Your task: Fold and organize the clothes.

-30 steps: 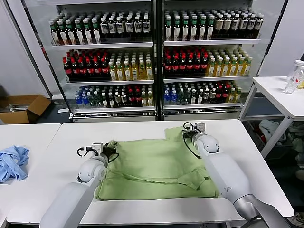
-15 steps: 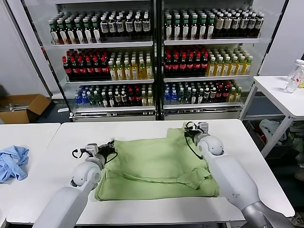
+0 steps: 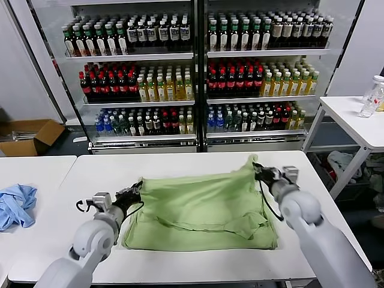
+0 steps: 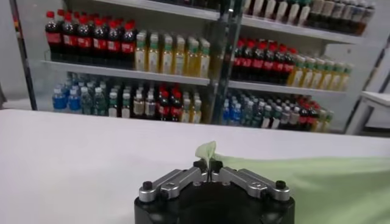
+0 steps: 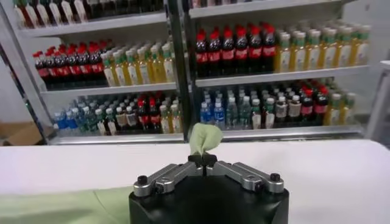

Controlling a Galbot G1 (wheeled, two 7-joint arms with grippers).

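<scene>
A light green shirt [image 3: 198, 210] lies spread on the white table [image 3: 180, 165], plain green side up, with a folded flap near its front right. My left gripper [image 3: 133, 191] is shut on the shirt's far left corner, which pokes out between its fingertips in the left wrist view [image 4: 206, 150]. My right gripper [image 3: 258, 170] is shut on the far right corner and holds it a little above the table; that bit of cloth shows in the right wrist view [image 5: 205, 137]. The shirt's far edge is stretched between the two grippers.
A blue cloth [image 3: 16, 204] lies on a second white table at the left. Drink coolers [image 3: 198, 72] full of bottles stand behind the table. A small white table [image 3: 354, 117] with bottles stands at the right. A cardboard box [image 3: 30, 137] sits on the floor at the left.
Both grippers moved outward and toward me with the shirt's far corners: the left one to the left, the right one to the right. The shirt's far edge is now pulled wider and straighter.
</scene>
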